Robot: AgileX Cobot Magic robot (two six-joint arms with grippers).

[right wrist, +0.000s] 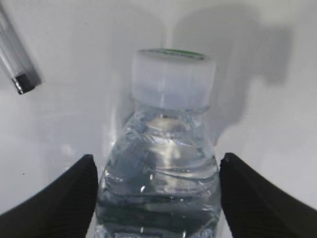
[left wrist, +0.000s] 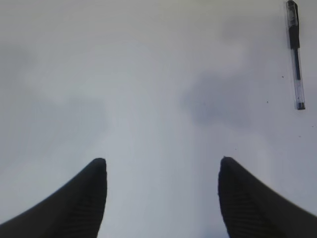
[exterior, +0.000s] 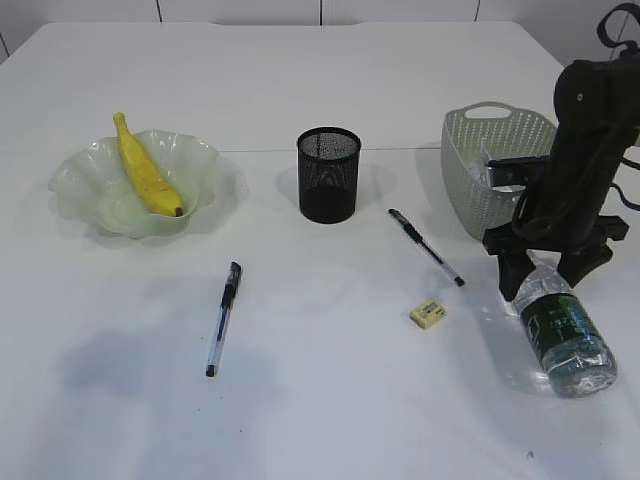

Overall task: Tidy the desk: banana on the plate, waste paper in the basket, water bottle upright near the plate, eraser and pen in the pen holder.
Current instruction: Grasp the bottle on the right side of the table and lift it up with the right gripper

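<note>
Right wrist view: right tool (right wrist: 156, 198) released, fingers flanking the bottle (right wrist: 158, 183) without pressing.
Bottle: lying by the counter's (exterior: 320, 420) right edge.
Left tool (left wrist: 161, 196): released, above bare counter.

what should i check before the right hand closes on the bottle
1. Right hand open, fingers either side of the water bottle: ok.
2. Fingers clear of bottle walls: not ok, no clear gap shows on either side.
3. Bottle upright: not ok, lying on its side.
4. Cap on: ok.
5. Basket clear of the arm: cannot tell, they overlap in the exterior view.
6. Banana on plate: ok.
</note>
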